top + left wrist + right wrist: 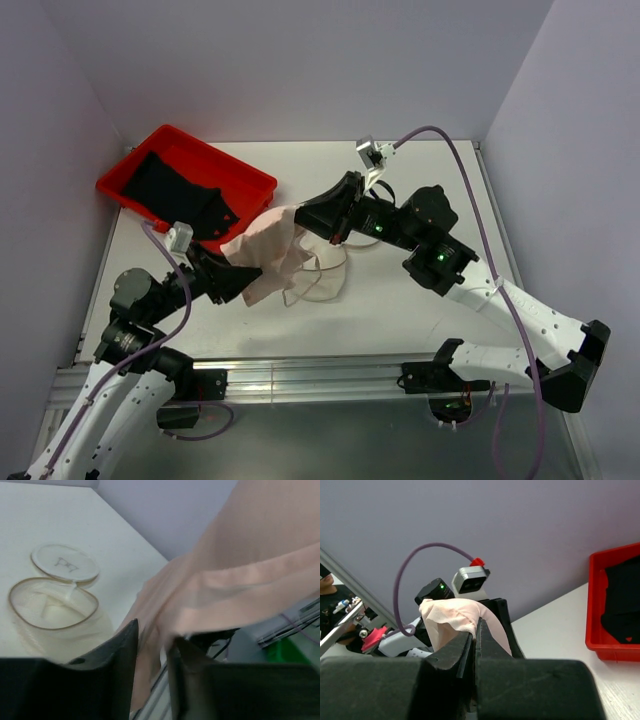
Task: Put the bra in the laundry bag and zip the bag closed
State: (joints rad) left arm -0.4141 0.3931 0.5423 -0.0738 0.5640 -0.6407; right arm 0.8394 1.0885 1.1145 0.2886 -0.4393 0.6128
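Note:
The bra [272,255] is a pale pink cloth stretched in the air between both grippers over the middle of the table. My left gripper [252,276] is closing on its lower left edge, with cloth between the fingers in the left wrist view [152,652]. My right gripper [306,216] is shut on its upper right edge [454,616]. The laundry bag [322,278], white translucent mesh, lies on the table just under and right of the bra. In the left wrist view the bag [52,607] lies open, and its round lid [65,563] with the bra outline is folded back.
A red tray [120,180] with a black garment [180,195] sits at the back left; it also shows in the right wrist view [594,605]. Walls close in the table at the back and both sides. A metal rail [300,380] runs along the near edge.

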